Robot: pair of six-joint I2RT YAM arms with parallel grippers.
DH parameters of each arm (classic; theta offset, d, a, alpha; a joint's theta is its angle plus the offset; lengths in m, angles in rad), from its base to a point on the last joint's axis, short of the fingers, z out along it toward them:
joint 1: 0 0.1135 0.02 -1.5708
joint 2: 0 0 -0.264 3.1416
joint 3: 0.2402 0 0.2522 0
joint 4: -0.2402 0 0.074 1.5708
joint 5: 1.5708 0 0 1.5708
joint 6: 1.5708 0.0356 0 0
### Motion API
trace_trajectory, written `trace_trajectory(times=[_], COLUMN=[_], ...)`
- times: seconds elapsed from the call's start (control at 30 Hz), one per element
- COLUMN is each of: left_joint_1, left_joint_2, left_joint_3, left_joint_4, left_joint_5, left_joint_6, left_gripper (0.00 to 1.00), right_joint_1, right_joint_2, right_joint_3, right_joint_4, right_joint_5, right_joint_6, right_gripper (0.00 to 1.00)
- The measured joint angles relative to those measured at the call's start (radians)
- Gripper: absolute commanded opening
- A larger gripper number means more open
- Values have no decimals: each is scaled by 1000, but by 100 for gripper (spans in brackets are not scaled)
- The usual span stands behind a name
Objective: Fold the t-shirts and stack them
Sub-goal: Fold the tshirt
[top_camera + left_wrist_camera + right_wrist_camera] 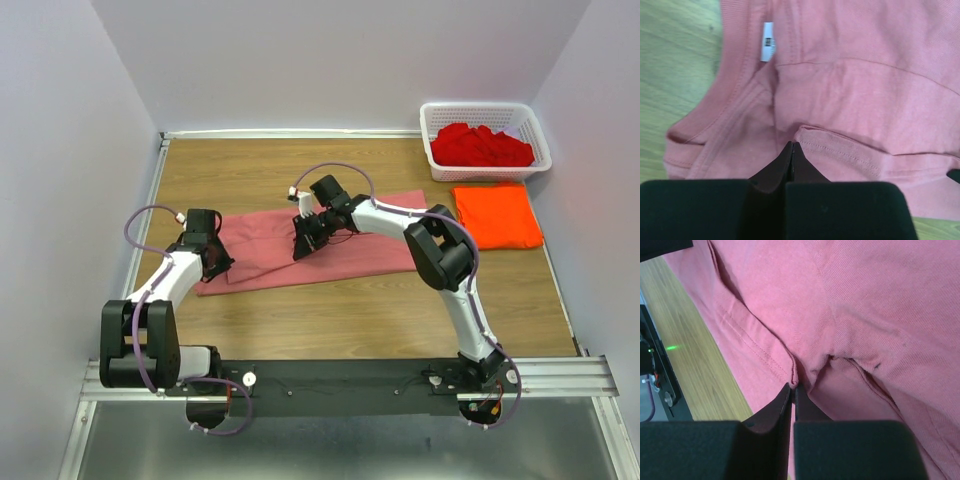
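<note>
While an orange t-shirt (497, 215) lies folded beside the white basket (432, 150) and red t-shirts (485, 145) sit heaped inside it, the pink t-shirt (270, 255), well left of the basket, is pinched by the closed left pincer (791, 146) and right pincer (792, 386), its folding seemingly well under way.

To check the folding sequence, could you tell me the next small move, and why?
Probably lift both together a little: the left tool and right tool each look closed on a pinch of the pink shirt, lying on the table.

Open table (350, 320) in front; basket (432, 150), orange t-shirt (497, 215), perhaps touching, right.
</note>
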Motion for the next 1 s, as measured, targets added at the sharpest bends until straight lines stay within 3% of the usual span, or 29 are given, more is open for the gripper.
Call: trace_trajectory(times=[1.0], left_joint_1=[28], left_joint_2=[17], left_joint_3=[-6], left_joint_4=[-34], left_joint_5=[-18], left_joint_6=[-39], left_gripper=[0], right_joint_1=[5], right_joint_2=[-71], right_joint_3=[-20], right_joint_4=[61], right_joint_5=[77], right_joint_6=[55], right_gripper=[11])
